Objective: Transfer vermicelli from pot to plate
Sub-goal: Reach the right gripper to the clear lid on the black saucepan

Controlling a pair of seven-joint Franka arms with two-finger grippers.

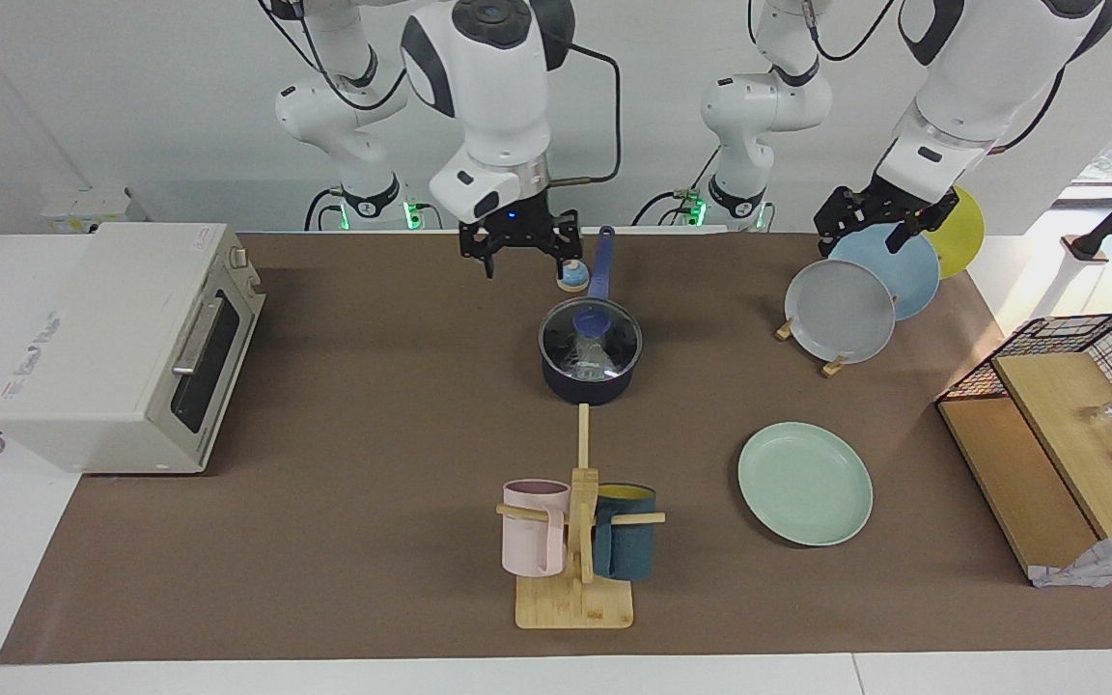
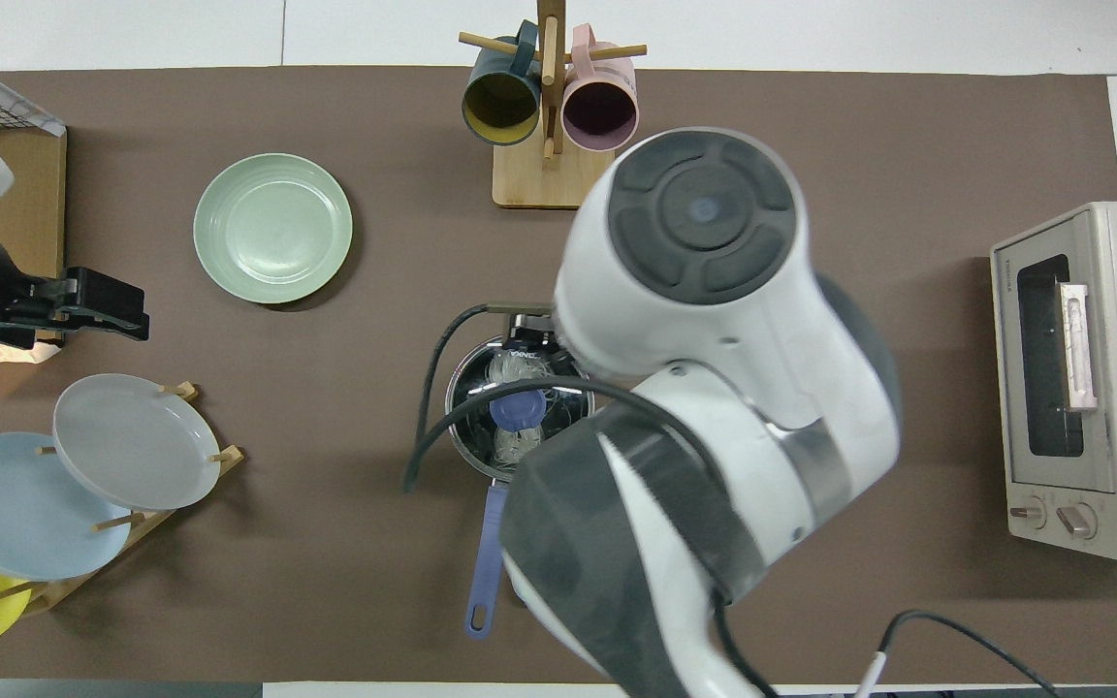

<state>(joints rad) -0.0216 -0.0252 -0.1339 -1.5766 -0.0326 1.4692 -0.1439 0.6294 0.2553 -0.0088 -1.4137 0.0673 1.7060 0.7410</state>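
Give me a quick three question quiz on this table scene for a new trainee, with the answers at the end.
1. True or false: the pot has its glass lid on.
2. Where is the vermicelli?
3. Which gripper is up in the air close to the pot: left or right?

Key
1. True.
2. In the pot, under the lid; the mint-green plate is bare.
3. The right gripper, fingers open; the left gripper waits over the plate rack.

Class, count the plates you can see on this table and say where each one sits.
4: the mint-green plate lies flat toward the left arm's end; the grey plate, light blue plate and yellow plate stand in the rack. None looks hidden.
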